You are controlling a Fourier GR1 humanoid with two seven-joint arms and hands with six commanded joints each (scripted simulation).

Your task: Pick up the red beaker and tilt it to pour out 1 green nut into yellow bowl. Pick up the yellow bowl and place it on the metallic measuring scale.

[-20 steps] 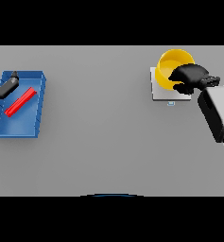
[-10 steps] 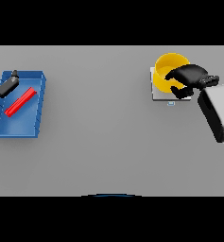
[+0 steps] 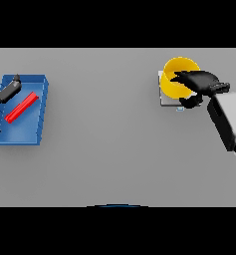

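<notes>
Bowl, the yellow bowl [image 3: 177,79], sat on the metallic measuring scale [image 3: 165,99] directly under the right hand [image 3: 199,82], whose fingers curled over its near rim. It looked light, rigid, slick-walled; the rim seemed the best hold.

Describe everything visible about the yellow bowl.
The yellow bowl is a round, bright yellow vessel with a plain, matte wall and an open top, standing upright. It sits on the metallic measuring scale, a pale flat square plate whose edges show below and to the left of it, at the table's far right. The right hand lies over its right rim, fingers reaching across the opening and thumb below; whether they actually grip it cannot be told. Its inside is partly hidden, so no contents show.
</notes>
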